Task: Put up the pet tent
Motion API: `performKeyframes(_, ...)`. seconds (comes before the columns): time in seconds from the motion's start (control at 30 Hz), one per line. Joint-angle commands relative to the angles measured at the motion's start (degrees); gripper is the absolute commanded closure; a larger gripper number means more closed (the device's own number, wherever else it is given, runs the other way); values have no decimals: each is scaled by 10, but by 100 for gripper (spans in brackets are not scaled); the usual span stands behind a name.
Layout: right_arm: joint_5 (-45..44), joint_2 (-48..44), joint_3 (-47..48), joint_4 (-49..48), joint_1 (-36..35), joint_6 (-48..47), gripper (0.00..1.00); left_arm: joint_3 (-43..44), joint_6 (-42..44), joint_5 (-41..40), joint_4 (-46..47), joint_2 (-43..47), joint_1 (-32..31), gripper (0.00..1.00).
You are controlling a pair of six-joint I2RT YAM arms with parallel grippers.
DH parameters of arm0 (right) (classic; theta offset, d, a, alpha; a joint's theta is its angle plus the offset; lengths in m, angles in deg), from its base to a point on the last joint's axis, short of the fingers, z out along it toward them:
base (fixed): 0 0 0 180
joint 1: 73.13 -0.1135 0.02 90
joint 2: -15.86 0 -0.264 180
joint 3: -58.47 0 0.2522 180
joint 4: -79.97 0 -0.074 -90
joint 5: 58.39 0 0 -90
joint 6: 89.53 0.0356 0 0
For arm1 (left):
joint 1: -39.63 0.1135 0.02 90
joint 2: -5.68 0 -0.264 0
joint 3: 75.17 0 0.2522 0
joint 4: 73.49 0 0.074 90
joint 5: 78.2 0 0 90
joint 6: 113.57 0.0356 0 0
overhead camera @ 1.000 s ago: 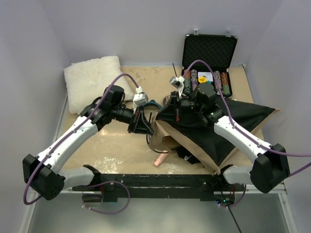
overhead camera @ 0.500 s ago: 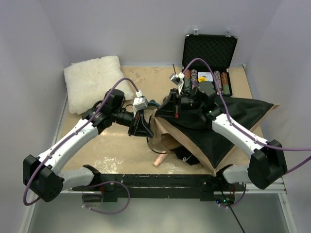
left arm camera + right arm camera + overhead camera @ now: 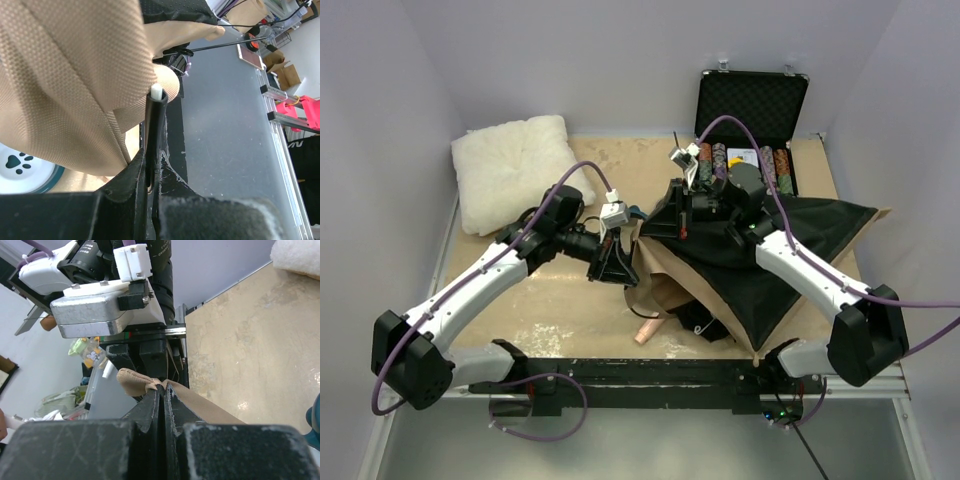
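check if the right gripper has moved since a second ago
Yes. The right gripper, shut on the pet tent, has shifted slightly farther back, up in the top view, closer to the black case.

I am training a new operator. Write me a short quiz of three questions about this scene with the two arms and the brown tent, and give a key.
1. True or false: the fluffy white pillow lies on the tan-brown fabric pet tent.
2. What does the right gripper pinch? A: tan tent fabric; B: a poker chip; C: the pillow.
3. Fill in: the left gripper is shut on a thin dark ____ with a white tip.
Key: 1 false, it lies apart at the far left; 2 A; 3 pole.
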Motion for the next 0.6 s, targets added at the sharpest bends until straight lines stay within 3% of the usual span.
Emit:
performKeyframes(0.0, -154, -30, 113, -233, 28, 41, 100, -51, -40, -19, -210, -40, -30, 100)
performKeyframes(0.57, -127, -39, 94, -249, 29, 41, 100, -48, -51, -21, -202, -48, -30, 100)
